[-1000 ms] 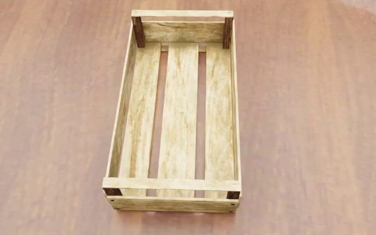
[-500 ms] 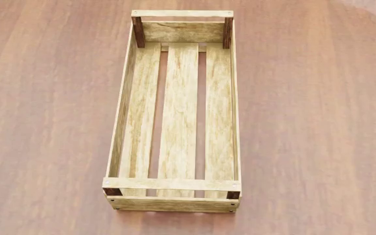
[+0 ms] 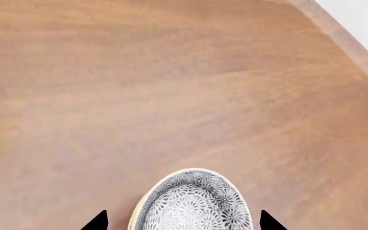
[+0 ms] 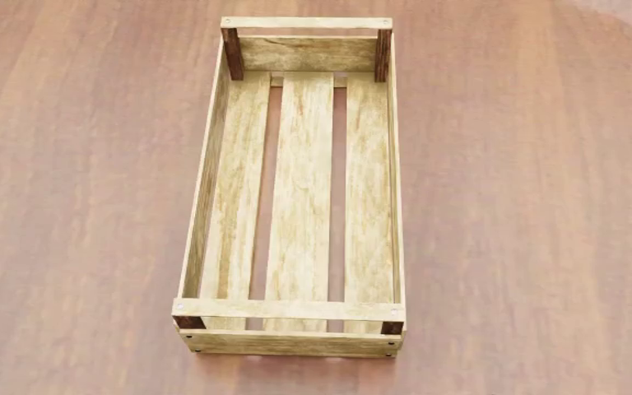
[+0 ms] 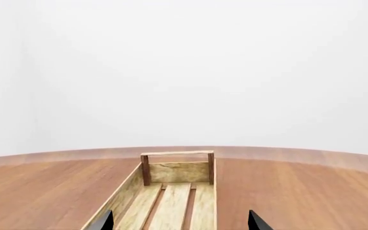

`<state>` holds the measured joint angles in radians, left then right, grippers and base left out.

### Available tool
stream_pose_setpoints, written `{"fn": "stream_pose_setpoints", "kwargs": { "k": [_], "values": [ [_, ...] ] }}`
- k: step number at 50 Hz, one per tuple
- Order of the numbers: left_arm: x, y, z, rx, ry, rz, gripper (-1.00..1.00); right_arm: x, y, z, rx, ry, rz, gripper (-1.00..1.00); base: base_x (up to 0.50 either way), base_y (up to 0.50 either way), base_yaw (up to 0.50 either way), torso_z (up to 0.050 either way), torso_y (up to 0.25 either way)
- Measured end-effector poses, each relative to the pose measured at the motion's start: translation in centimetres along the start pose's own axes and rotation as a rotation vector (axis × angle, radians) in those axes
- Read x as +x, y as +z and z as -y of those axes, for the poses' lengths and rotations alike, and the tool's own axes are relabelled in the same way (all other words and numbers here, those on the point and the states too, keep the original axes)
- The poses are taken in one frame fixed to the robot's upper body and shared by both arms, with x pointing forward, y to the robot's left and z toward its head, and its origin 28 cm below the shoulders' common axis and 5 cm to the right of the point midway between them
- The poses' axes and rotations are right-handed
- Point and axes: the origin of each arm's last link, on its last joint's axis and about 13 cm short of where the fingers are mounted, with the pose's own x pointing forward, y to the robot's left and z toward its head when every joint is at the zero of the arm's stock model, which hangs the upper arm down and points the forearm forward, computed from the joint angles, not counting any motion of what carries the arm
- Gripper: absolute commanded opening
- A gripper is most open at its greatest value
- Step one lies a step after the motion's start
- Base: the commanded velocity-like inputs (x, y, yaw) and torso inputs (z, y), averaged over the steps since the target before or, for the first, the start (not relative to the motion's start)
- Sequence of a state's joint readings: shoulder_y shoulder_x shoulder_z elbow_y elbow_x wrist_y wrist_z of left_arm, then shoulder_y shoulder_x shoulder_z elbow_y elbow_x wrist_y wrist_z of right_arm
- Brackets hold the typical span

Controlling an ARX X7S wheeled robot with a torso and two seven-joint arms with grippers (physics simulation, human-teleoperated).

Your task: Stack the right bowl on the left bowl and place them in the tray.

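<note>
Left wrist view: left tool (image 3: pixel 182 223) spread wide, straddling patterned bowl (image 3: pixel 193 201), gripping nothing.

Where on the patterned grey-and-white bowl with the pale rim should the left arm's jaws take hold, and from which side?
Probably the thin pale rim of the patterned grey-and-white bowl, from above. It sits upright and open-mouthed on the brown wooden table, so one jaw could go inside the wall and one outside. The left gripper is already spread wide, one tip either side of it.

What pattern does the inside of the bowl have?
The small round ceramic bowl has a dense grey-and-white floral pattern inside and a pale rim, seen best in the left wrist view.
</note>
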<state>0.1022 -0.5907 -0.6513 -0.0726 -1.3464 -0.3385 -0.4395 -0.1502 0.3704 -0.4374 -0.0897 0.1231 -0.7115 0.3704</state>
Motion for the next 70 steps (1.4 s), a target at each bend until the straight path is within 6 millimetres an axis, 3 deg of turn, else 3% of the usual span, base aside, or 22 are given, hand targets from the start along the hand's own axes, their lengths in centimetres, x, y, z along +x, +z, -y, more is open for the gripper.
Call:
{"fn": "stream_pose_setpoints", "kwargs": {
  "k": [70],
  "values": [
    [1.8,-1.9,-1.7,-0.057,0.075,-0.068,1.00,-0.2,-0.3,-0.1,-0.016,0.005,-0.018,1.00,0.00,0.00,0.00,0.000,0.000]
  ]
}}
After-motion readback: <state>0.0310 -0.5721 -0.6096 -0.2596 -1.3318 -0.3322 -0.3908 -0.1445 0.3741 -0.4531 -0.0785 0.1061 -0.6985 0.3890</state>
